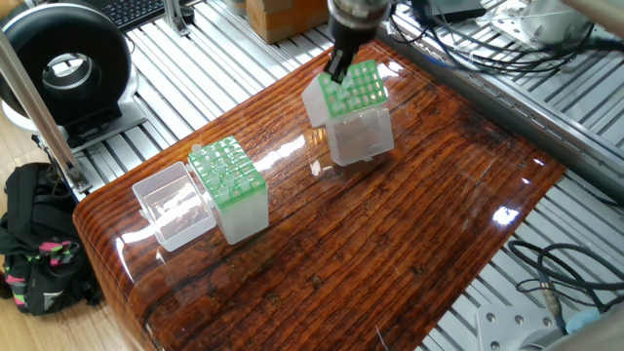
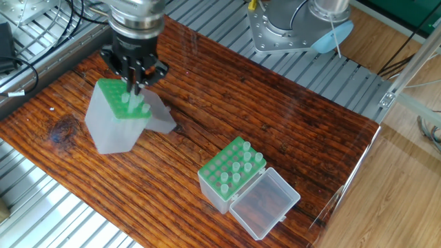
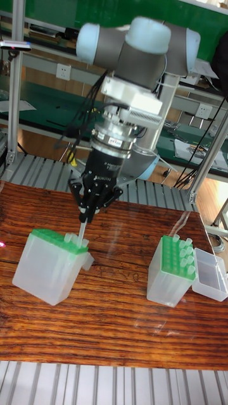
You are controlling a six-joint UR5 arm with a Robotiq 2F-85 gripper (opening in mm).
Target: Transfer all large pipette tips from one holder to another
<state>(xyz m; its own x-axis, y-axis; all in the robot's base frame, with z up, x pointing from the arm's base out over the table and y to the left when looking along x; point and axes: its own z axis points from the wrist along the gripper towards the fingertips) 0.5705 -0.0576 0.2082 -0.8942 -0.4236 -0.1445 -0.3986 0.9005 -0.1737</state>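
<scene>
Glossy wooden table [image 1: 390, 234], translucent plastic holders [image 2: 114, 127]

The arm came down from the top centre of the tall fixed view, wrist tilted, tool pointing down and slightly to the left. The gripper [image 3: 84, 218] sat left of centre there, and at the upper left of the other fixed view [image 2: 134, 77]. Its dark fingers [image 3: 92, 197] were drawn close together, pinched on a tip [image 3: 82, 231].
</scene>
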